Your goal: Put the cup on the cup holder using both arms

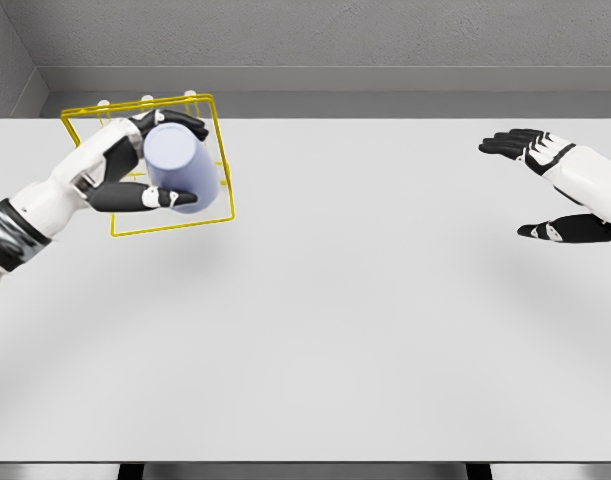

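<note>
A pale lavender cup (177, 163) is held tilted in my left hand (150, 160), whose black fingers wrap over its top and under its base. Hand and cup hang in front of a yellow wire cup holder (217, 152) at the table's far left; the holder's frame shows around and behind them, with white-tipped pegs along its top edge. Whether the cup touches the holder I cannot tell. My right hand (545, 185) is far off at the right side of the table, fingers spread, holding nothing.
A wide white table (325, 320) fills the view, with a grey wall behind it. Its front edge runs along the bottom of the picture.
</note>
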Motion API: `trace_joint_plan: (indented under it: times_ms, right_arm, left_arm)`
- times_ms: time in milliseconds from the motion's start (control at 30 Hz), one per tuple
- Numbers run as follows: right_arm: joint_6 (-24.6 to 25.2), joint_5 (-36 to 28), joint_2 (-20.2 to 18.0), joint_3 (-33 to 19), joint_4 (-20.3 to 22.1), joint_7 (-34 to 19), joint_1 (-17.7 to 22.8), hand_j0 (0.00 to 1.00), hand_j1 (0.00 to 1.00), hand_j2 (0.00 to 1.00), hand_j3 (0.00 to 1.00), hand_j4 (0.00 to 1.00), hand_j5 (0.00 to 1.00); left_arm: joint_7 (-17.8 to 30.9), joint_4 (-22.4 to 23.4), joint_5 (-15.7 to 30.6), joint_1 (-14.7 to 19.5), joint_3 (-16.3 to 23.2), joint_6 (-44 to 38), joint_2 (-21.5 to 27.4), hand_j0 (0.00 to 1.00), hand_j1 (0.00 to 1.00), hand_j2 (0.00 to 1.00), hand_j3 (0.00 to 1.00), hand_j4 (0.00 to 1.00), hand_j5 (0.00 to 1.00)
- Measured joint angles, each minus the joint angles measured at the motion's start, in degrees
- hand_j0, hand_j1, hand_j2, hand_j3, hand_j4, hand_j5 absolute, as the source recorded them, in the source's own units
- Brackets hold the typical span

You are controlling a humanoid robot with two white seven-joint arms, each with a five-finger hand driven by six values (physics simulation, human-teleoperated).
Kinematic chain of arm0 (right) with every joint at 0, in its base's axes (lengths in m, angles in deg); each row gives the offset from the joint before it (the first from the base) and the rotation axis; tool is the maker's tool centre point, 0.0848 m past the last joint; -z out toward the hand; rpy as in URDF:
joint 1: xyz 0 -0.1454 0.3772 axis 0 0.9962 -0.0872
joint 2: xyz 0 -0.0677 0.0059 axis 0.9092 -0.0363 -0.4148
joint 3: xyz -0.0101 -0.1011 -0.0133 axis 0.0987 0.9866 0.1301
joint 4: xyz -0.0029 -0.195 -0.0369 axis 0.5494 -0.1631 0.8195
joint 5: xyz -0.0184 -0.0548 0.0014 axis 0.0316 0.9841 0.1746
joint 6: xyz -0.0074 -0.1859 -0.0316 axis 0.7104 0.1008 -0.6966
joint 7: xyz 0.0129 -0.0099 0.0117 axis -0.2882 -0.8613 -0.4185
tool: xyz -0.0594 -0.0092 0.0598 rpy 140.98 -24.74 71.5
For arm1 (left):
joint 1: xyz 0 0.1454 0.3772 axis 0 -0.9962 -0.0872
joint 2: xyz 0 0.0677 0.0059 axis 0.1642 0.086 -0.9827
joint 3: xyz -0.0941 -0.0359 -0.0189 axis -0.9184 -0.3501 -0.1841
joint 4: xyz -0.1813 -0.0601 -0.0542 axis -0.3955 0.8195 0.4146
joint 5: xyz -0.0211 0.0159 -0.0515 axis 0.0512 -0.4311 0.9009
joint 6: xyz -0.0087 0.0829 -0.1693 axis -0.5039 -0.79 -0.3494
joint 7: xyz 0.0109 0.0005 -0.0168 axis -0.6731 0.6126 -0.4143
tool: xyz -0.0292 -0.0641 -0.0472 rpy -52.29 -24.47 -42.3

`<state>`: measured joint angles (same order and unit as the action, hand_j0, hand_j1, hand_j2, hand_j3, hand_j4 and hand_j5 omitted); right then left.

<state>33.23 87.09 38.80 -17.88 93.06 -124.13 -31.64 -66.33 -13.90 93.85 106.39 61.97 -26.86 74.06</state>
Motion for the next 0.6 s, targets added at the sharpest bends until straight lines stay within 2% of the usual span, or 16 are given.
trace_joint_plan:
  times_ms: [333, 600]
  right_arm:
    - [0.0, 0.1, 0.0, 0.0, 0.0, 0.0, 0.0, 1.0, 1.0, 1.0, 1.0, 1.0, 1.0]
    - [0.0, 0.1, 0.0, 0.0, -0.1, 0.0, 0.0, 1.0, 1.0, 1.0, 1.0, 1.0, 1.0]
  left_arm:
    - [-0.5, -0.9, 0.7, -0.3, -0.1, 2.8, 3.1, 0.71, 0.71, 0.71, 0.71, 0.71, 0.71]
    - [-0.7, 1.5, 1.4, 0.2, -0.5, 3.1, 2.7, 0.71, 0.71, 0.71, 0.71, 0.71, 0.71]
